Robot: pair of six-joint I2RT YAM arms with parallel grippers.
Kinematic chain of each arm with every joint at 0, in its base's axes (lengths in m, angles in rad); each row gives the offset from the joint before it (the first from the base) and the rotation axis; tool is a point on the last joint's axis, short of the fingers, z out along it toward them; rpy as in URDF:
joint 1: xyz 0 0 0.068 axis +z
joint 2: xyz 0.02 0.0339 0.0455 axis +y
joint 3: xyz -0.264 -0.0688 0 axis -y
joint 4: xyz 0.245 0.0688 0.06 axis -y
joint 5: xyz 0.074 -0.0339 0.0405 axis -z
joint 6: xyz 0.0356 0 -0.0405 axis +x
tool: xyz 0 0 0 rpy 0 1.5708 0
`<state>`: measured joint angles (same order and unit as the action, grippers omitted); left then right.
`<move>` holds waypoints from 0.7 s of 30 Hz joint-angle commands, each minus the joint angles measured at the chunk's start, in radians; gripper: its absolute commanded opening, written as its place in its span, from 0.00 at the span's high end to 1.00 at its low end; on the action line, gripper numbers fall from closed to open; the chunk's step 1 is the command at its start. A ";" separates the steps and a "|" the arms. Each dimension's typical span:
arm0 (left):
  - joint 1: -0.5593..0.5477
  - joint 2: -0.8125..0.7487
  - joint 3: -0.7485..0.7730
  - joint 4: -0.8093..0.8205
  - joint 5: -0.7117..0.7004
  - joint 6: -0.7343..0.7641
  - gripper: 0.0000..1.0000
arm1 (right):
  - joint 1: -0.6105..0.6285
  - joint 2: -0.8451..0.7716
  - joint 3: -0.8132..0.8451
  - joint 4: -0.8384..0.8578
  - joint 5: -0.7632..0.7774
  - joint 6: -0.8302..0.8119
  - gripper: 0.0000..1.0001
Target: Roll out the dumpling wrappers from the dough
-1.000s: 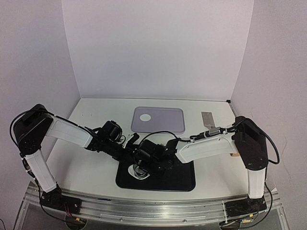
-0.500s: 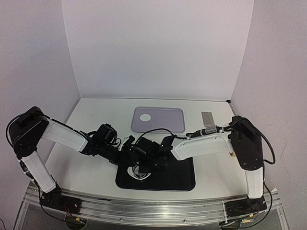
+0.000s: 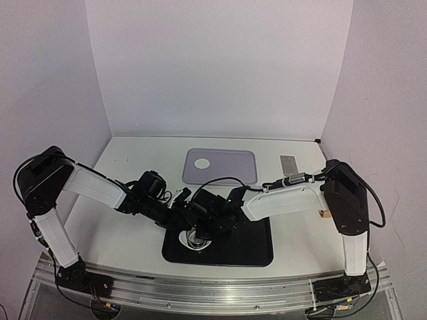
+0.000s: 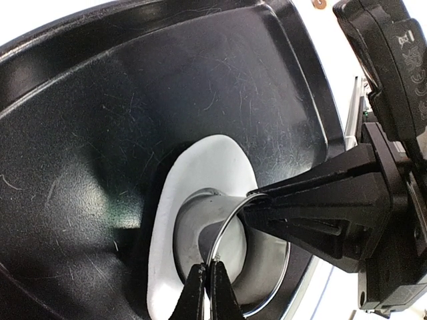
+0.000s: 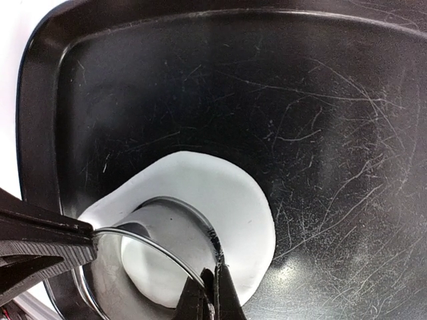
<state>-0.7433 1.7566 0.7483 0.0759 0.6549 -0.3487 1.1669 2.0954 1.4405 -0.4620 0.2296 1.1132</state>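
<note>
A flattened white dough sheet (image 5: 220, 193) lies at the near left of the black tray (image 3: 247, 250). A small steel ring (image 4: 200, 227) stands pressed into the dough (image 4: 207, 160), with white dough inside it. My left gripper (image 4: 207, 270) is shut on the ring's top rim on one side. My right gripper (image 5: 212, 277) is shut on the rim of the ring (image 5: 173, 227) on the opposite side. In the top view both grippers meet over the ring (image 3: 195, 241). One dumpling wrapper (image 3: 202, 162), a small white disc, lies on the lavender tray (image 3: 233, 167) at the back.
A flat metal scraper (image 3: 288, 165) lies to the right of the lavender tray. The white tabletop (image 3: 127, 233) runs to both sides of the black tray, and white walls close in the back and sides.
Both arms have shifted slightly over the black tray, and the ring with them a little to the right. Both grippers stay shut on the ring's rim.
</note>
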 commanded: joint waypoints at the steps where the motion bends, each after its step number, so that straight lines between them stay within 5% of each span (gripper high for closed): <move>1: -0.108 0.121 -0.061 -0.199 -0.014 0.027 1.00 | 0.002 0.165 0.009 -0.091 0.013 0.025 1.00; 9: -0.058 0.083 -0.040 -0.281 -0.130 0.041 1.00 | 0.034 0.272 0.219 -0.127 -0.002 -0.088 1.00; 15: -0.059 0.041 -0.082 -0.330 -0.112 0.078 1.00 | 0.061 0.247 0.186 -0.097 -0.103 -0.199 1.00; 21: -0.104 -0.007 -0.139 -0.271 -0.057 0.084 1.00 | 0.083 0.162 0.020 -0.094 -0.033 -0.164 1.00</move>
<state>-0.7672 1.6861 0.7061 0.0379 0.6044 -0.3275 1.2038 2.1787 1.6069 -0.6522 0.2650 0.9775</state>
